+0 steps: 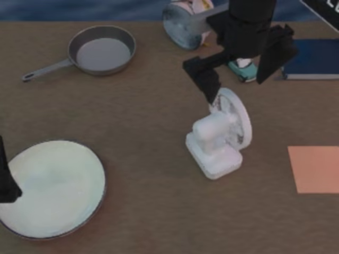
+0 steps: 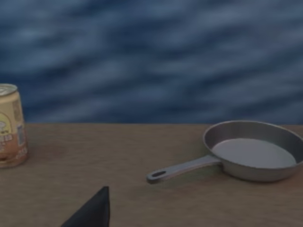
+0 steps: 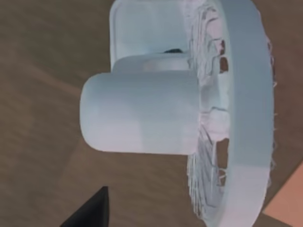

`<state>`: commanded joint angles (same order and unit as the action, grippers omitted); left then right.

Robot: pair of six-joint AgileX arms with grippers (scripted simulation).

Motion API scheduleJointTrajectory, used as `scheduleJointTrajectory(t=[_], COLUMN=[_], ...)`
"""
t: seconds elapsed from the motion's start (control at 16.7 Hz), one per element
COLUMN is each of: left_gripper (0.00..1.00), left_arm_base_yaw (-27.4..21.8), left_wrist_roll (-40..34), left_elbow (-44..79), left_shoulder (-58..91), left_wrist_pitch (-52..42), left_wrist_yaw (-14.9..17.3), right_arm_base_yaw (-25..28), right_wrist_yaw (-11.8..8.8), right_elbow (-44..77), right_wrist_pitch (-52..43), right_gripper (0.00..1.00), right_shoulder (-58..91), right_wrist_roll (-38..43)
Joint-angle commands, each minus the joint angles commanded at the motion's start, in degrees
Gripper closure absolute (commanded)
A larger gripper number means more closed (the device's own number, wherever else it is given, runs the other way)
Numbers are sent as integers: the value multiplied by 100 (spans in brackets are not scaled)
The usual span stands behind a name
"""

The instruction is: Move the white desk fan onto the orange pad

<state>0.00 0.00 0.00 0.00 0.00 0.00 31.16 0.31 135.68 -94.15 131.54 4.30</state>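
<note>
The right hand (image 1: 238,74) hangs over the top of the white desk fan (image 1: 220,137), its two dark fingers spread wide apart, one fingertip down beside the upper rim of the grille ring and the other out past the ring on the far side; nothing is held between them. That wide spread looks chosen to let the fingers straddle the thin ring, which seems the easiest part of the fan to pinch from above. Directly beneath the hand the fan stands upright on its rounded base on the tabletop (image 1: 159,106), with the bulky motor housing (image 3: 142,111) jutting away from the grille; the right wrist view looks straight down on that housing and ring. The orange pad (image 1: 315,168) lies flat, well apart from the fan, out toward the tabletop's right edge, so the fan is not yet on it and the grasp has not yet been made, as I judge it. Behind the hand lie a dark blue book (image 1: 312,58) and a tipped can (image 1: 185,24). Farther off are a grey frying pan (image 1: 100,52) and a large white plate (image 1: 50,188), beside which the left hand (image 1: 6,182) sits parked at the tabletop's left edge.
</note>
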Motion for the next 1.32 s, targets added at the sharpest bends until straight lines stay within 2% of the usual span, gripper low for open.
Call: scheduleJointTrajectory(t=[0.36,0.78,1.08,1.32], left_gripper=[0,0,0,0], left_arm_base_yaw=[0,0,0,0], left_wrist_roll=[0,0,0,0], left_elbow=[0,0,0,0], left_shoulder=[0,0,0,0], left_wrist_pitch=[0,0,0,0], left_wrist_yaw=[0,0,0,0], right_arm_base_yaw=[-15,7,9,9], right_wrist_yaw=[0,-3,-3,-3], right_elbow=[-109,-1596,-1706,-1706], right_wrist_pitch=[103,1274,1379,1379], right_gripper=[0,0,0,30], right_shoulder=[-25,-305,-327,-327], right_wrist_roll=[-7,3,5,5])
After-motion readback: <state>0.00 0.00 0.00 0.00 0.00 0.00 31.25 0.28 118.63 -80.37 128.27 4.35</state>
